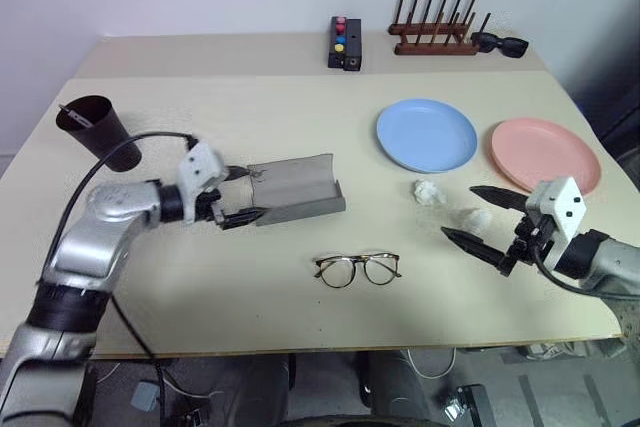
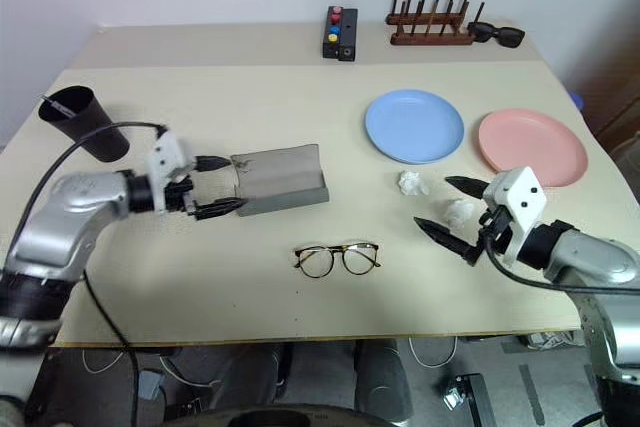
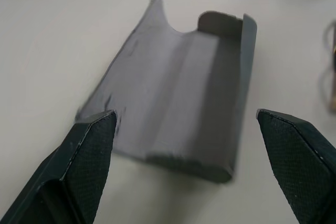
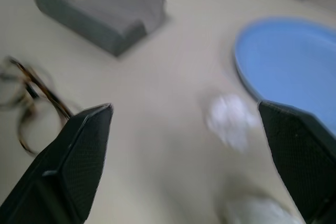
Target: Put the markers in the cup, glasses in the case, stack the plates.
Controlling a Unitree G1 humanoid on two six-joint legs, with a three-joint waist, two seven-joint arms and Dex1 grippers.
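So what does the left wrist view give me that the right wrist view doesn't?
Left wrist alone: the open inside of the grey case seen from close up, lying just ahead of the left tool, whose fingers stand wide apart. Right wrist alone: the right tool, open too, and two crumpled white wads ahead of it. Both share the case, the glasses, the blue plate and the table.
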